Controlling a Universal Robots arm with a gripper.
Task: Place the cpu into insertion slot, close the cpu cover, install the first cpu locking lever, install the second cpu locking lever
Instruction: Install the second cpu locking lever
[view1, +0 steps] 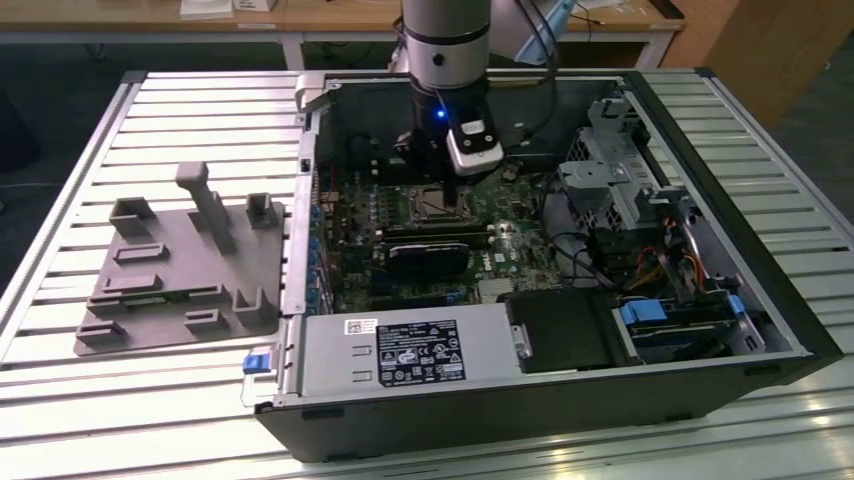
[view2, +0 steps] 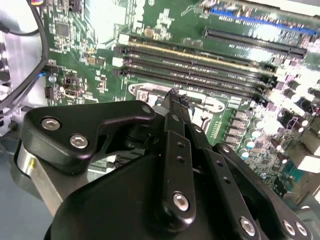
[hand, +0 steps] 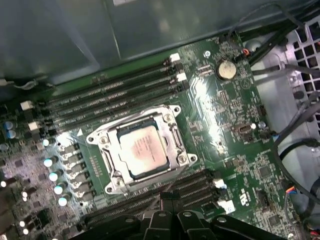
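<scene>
Closest to you in the second wrist view is the gripper (view2: 174, 97): the black fingers (view2: 176, 145) run together to a narrow tip with no gap showing and nothing pinched between them, so it reads as closed and empty. The tip hangs right over the silvery frame of the insertion slot (view2: 150, 92), just beside the long black memory slots (view2: 200, 65).

In the first wrist view the black gripper (hand: 167, 197) pokes in at the edge of the picture, near the socket but apart from it. The cpu (hand: 142, 150) sits in the insertion slot (hand: 102, 142), dull silver face up. The cpu cover (hand: 172, 142) lies flat around it, the chip showing through its square window. I can't tell you where the locking levers stand.

Further back, in the exterior view, your arm (view1: 445, 40) comes straight down into the open computer case (view1: 747, 300), lying on its side on a slatted metal table (view1: 107, 400). The socket (view1: 433, 203) sits just under the wrist. Out on the exterior view's left a grey fixture tray (view1: 174, 290) rests on the table, right beside the case.
</scene>
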